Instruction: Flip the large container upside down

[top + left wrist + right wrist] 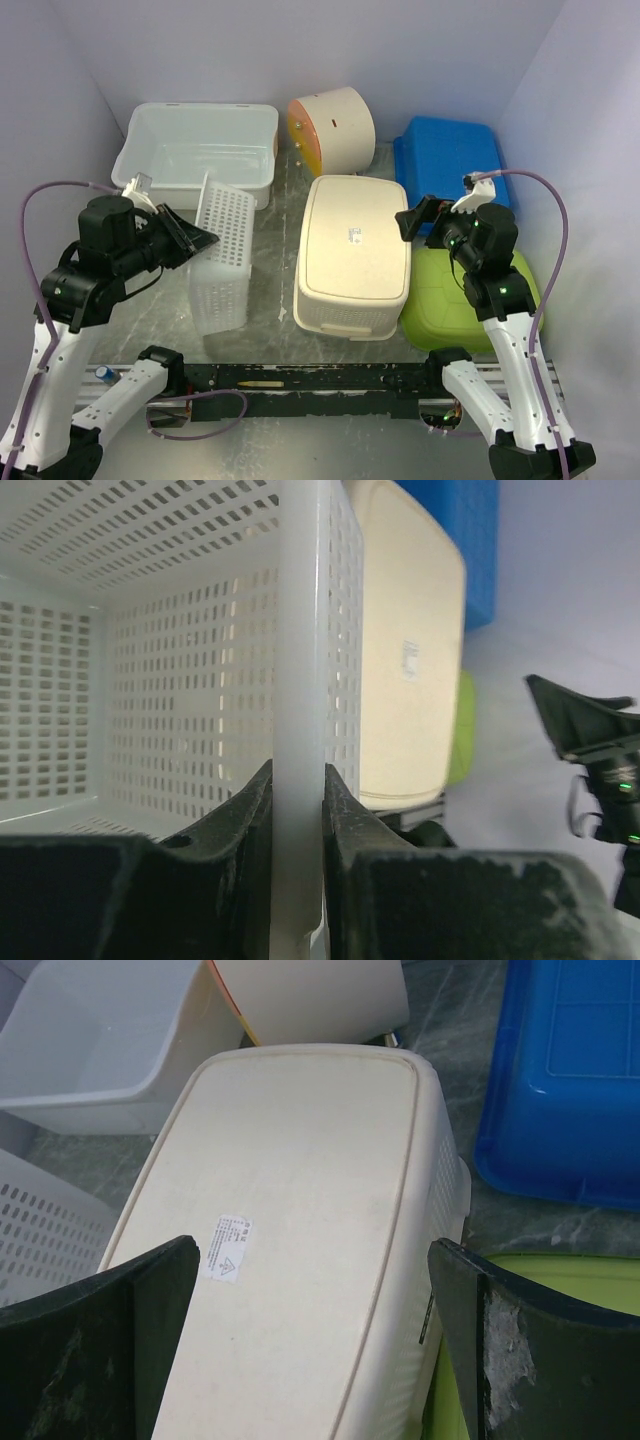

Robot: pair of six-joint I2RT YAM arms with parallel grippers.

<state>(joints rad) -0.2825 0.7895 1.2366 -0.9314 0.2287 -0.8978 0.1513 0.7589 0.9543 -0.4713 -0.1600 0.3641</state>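
Clamped tight, my left gripper [297, 780] pinches one wall of the white perforated container [180, 680] at its rim, one finger inside and one outside. That container [222, 260] stands tipped on its long side, its opening facing my left arm, at the left middle of the desk [270, 285]. My right gripper [312, 1260] is spread wide and grips nothing; it hovers over the right edge of a cream container [300, 1210] lying bottom up.

On that upturned bottom sits a small white label [227, 1247] with a triangle mark and a few lines of print too small to read. I can make out no other writing.

My left arm climbs from the near left corner, bends at the elbow and points its wrist to the right, level with the basket's upper edge. My right arm rises from the near right corner, its wrist angled left and down.

A clear tub [195, 140] sits at the far left corner, a round cream and orange bin [335, 125] lies on its side at the far middle, a blue bin [450, 155] rests bottom up at the far right, and a green one [450, 300] is just beside the cream container at the near right.
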